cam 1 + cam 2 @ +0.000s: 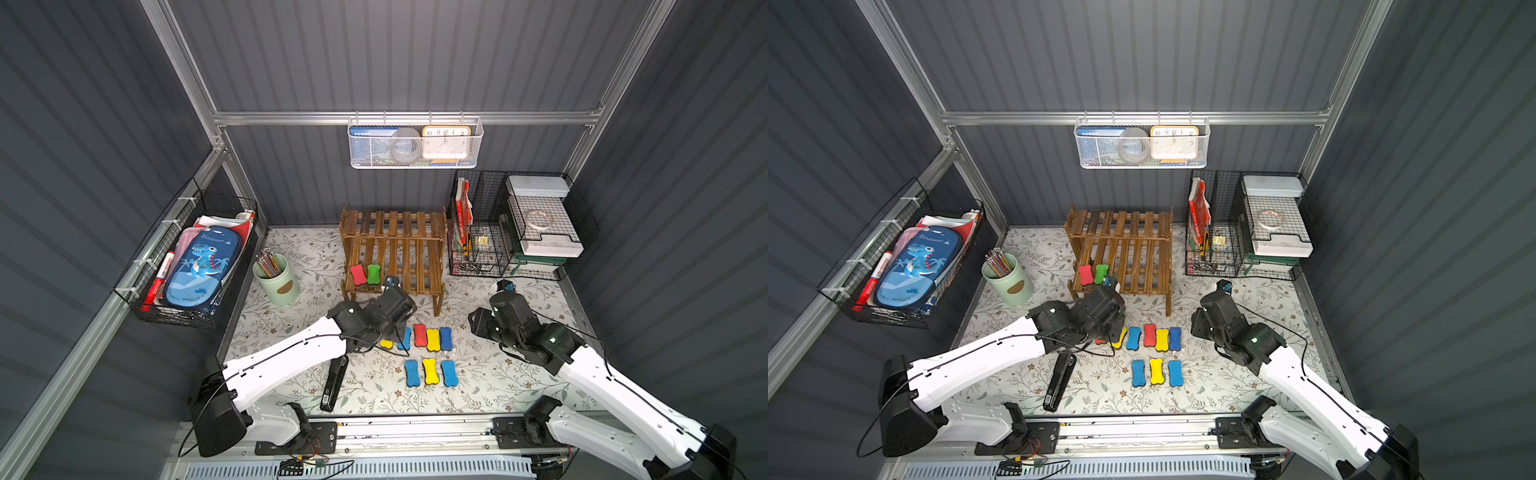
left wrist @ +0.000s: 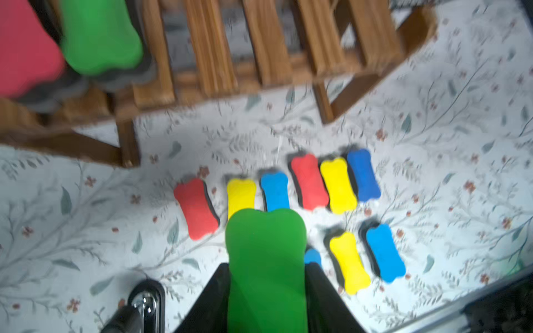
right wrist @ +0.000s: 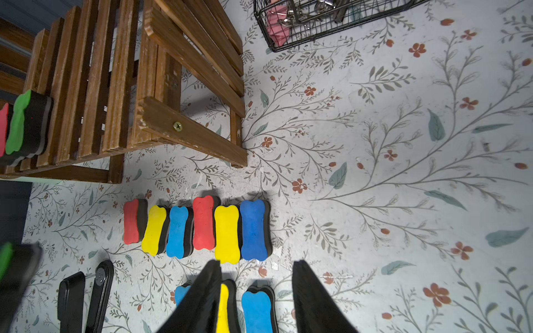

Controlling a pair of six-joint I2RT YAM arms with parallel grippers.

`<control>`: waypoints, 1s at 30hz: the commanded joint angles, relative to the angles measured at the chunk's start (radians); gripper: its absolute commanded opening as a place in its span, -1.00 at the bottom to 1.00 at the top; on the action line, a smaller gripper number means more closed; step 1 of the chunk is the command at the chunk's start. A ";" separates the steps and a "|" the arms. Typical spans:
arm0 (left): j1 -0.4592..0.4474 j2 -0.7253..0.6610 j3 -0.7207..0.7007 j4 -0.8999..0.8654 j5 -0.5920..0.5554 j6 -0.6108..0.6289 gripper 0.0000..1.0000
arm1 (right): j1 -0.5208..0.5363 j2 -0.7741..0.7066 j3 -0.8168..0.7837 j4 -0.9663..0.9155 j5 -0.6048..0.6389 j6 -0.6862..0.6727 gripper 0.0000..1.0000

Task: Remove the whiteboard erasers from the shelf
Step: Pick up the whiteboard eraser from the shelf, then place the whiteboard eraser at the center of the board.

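A green eraser [image 2: 266, 259] sits clamped between the fingers of the left claw [image 2: 266, 269]. It is off the shelf [image 1: 395, 249] and over the tabletop [image 1: 519, 374], just in front of the shelf's lower tier. The left wrist view is blurred. On that lower tier, at its left end, a red eraser [image 1: 358, 274] and a second green eraser [image 1: 373, 273] lie side by side.

On the tabletop in front of the shelf lies a back row of six [image 3: 203, 222], packed close: red, yellow, blue, red, yellow, blue. Nearer the robot is a front row of three [image 1: 431, 371]: blue, yellow, blue.

The right claw [image 3: 256, 263] hangs to the right of both rows, apart from them, with its jaws part open. A black stapler [image 1: 334, 384] lies left of the front row, beside the left arm. A pale green pencil cup [image 1: 276, 280] stands left of the shelf, and a black wire organiser [image 1: 478, 249] stands to its right.
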 commanded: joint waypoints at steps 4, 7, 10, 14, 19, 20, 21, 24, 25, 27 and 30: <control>-0.066 0.028 -0.093 -0.051 0.082 -0.136 -0.15 | -0.015 -0.028 0.001 -0.006 -0.006 -0.017 -0.10; -0.089 0.075 -0.128 -0.003 0.100 -0.144 -0.16 | -0.026 -0.037 -0.003 -0.014 -0.005 -0.025 -0.10; -0.095 0.119 -0.155 0.054 0.104 -0.145 -0.17 | -0.039 -0.047 -0.007 -0.017 -0.007 -0.029 -0.10; -0.098 0.168 -0.187 0.100 0.108 -0.151 -0.18 | -0.062 -0.054 -0.001 -0.032 -0.021 -0.043 -0.09; -0.101 0.204 -0.203 0.121 0.072 -0.168 -0.20 | -0.092 -0.063 0.002 -0.040 -0.036 -0.058 -0.09; -0.101 0.207 -0.202 0.119 0.058 -0.171 -0.21 | -0.096 -0.065 0.000 -0.039 -0.040 -0.058 -0.09; -0.101 0.209 -0.202 0.120 0.050 -0.176 -0.21 | -0.099 -0.067 0.000 -0.039 -0.042 -0.060 -0.09; -0.101 0.229 -0.194 0.119 0.043 -0.190 -0.20 | -0.106 -0.070 -0.003 -0.039 -0.046 -0.062 -0.09; -0.101 0.240 -0.189 0.121 0.043 -0.190 -0.17 | -0.109 -0.070 -0.003 -0.039 -0.047 -0.063 -0.09; -0.101 0.256 -0.184 0.136 0.057 -0.182 -0.09 | -0.113 -0.071 -0.004 -0.036 -0.049 -0.065 -0.09; -0.102 0.285 -0.177 0.151 0.087 -0.170 0.02 | -0.118 -0.073 -0.004 -0.037 -0.048 -0.067 -0.09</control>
